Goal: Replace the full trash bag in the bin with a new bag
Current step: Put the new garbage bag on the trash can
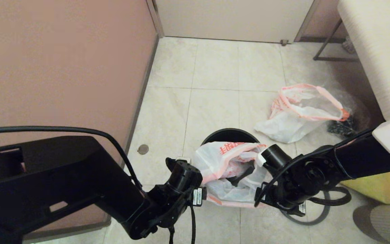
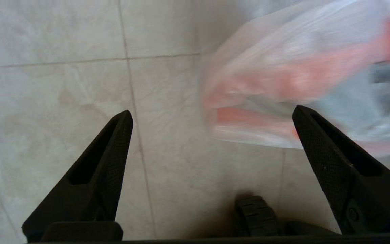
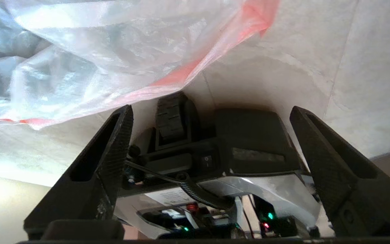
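The new bag [image 1: 230, 169] lies draped over the near side of the bin [image 1: 230, 135], its pink-red rim sagging toward the robot and part of the bin's dark far rim showing behind it. It sits between the two grippers: the left gripper [image 1: 181, 162] is just beside its left edge, the right gripper [image 1: 266, 156] just beside its right edge, so both arms are about equally near. Both grippers stand wide open and hold nothing; in the left wrist view the bag [image 2: 300, 78] lies off to one side of the open left gripper [image 2: 212, 115], with floor tile between the fingers, and in the right wrist view the bag [image 3: 96, 57] hangs clear of the open right gripper [image 3: 210, 112].

The bag's mouth runs roughly left to right across the bin, so the likely next move is for each gripper to close in from its own side on the rim and spread it over the bin's edge.

The full bag [image 1: 300, 112] lies on the floor well apart, beyond the bin and to the right, beside a clear bag [image 1: 347, 118] with black stuff. A grey hoop [image 1: 311, 217] lies on the floor under the right arm, and a yellow bag [image 1: 381, 189] sits nearby. None of these stands between the grippers and the new bag.
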